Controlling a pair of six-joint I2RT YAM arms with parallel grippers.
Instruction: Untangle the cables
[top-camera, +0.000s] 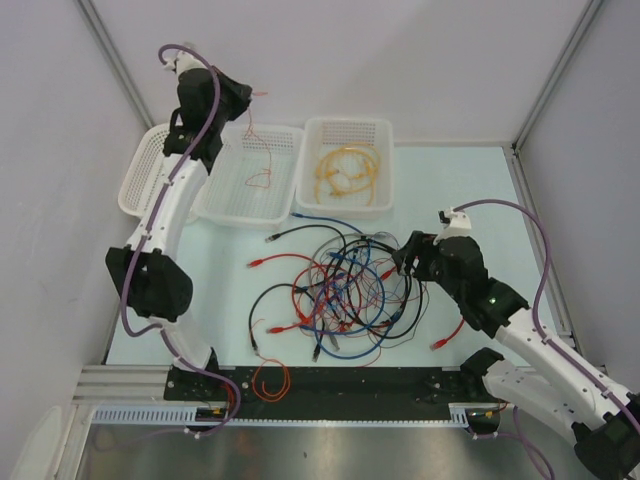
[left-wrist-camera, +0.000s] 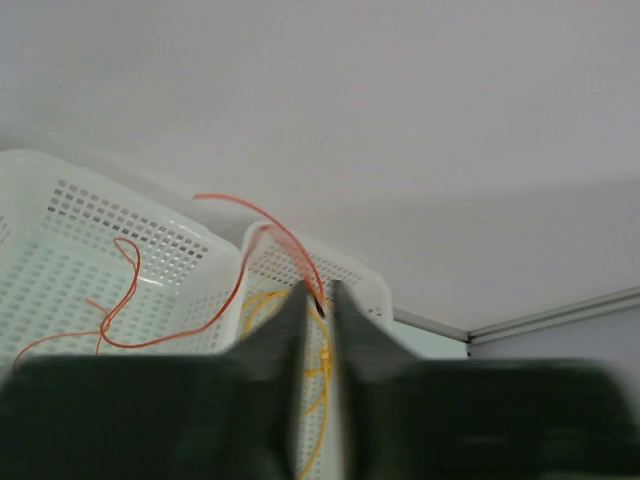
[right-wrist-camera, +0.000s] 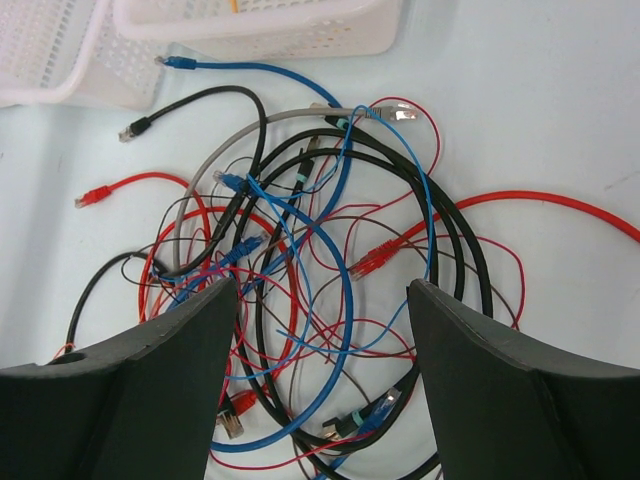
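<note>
Left end effector (left-wrist-camera: 318, 300) is pinched on the thin red wire (left-wrist-camera: 298, 258), which hangs down into the middle basket (top-camera: 215, 210). The cable tangle (top-camera: 345, 285) on the bench (top-camera: 470, 200) lies directly under the right end effector (right-wrist-camera: 320, 288), jaws apart, so the right arm is nearer.

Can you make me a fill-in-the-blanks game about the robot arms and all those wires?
1. The bundle of yellow cables lies in the white plastic mesh basket farthest to the ____.
2. The left arm's fingers pinch a thin red wire that hangs into the white basket in the ____.
3. The right arm's fingers stand ____ above the tangled pile of red, blue and black cables.
Missing words: right, middle, open.
</note>
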